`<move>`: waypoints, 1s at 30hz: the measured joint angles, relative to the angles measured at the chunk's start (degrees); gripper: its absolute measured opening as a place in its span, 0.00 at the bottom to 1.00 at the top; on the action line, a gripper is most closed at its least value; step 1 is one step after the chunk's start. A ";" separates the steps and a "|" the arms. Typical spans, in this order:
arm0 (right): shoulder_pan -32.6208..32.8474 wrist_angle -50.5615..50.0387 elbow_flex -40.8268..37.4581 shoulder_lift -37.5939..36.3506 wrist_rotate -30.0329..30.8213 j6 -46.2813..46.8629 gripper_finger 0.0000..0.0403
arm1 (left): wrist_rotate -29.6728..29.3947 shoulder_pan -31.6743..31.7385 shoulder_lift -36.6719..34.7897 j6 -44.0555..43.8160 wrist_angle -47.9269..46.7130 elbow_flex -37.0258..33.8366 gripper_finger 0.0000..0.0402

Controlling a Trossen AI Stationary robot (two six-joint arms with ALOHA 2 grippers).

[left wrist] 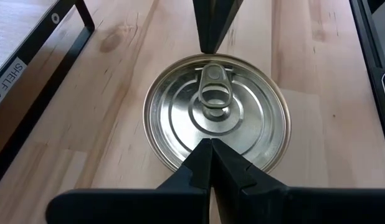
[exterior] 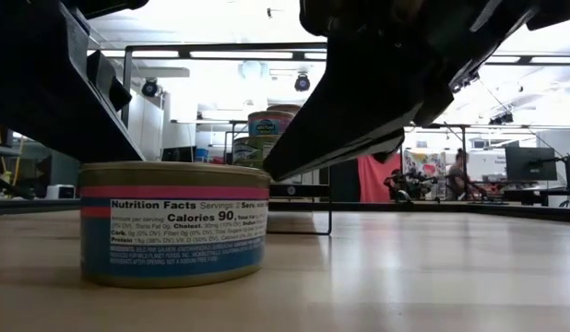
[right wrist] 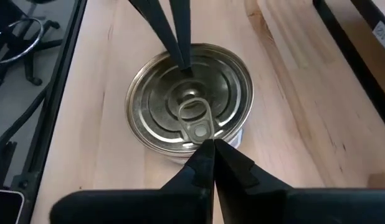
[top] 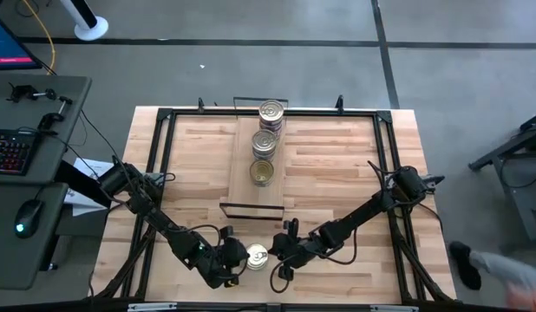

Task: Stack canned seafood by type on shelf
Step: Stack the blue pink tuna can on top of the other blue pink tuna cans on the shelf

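Observation:
One tin of canned seafood [top: 257,256] stands on its base on the butcher-block table near the front edge. It has a silver pull-tab lid [left wrist: 214,112] and a blue label with a red band [exterior: 174,221]. My left gripper [top: 238,257] is shut at its left side and my right gripper [top: 273,255] is shut at its right side, tips facing each other across the lid. Farther back, the shelf [top: 242,189] carries three more tins or stacks in a row [top: 265,140]. My left gripper sets its shut fingertips [left wrist: 211,148] on the lid just inside the rim [left wrist: 180,163], slanting down from the table's left. The tin stays upright on the table. My right gripper's shut fingertips [right wrist: 208,148] meet the opposite rim beside the pull tab's rivet end [right wrist: 199,132], slanting down from the table's right.
The shelf's black end frame [left wrist: 30,68] lies close behind the tin. Black rails [top: 385,173] border the tabletop. A side desk with a keyboard [top: 12,149] and a mouse stands to the left. A person's shoe [top: 466,264] shows on the floor at the right.

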 joint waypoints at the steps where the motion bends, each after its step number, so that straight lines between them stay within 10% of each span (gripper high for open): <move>1: 0.12 -0.03 0.10 -0.10 -0.30 -0.18 0.00 | 0.02 0.00 0.01 -0.02 -0.02 0.00 0.00; 30: 0.68 -2.36 5.41 2.14 -3.68 -0.76 0.00 | -1.14 -0.07 0.03 2.47 -0.46 -0.04 0.00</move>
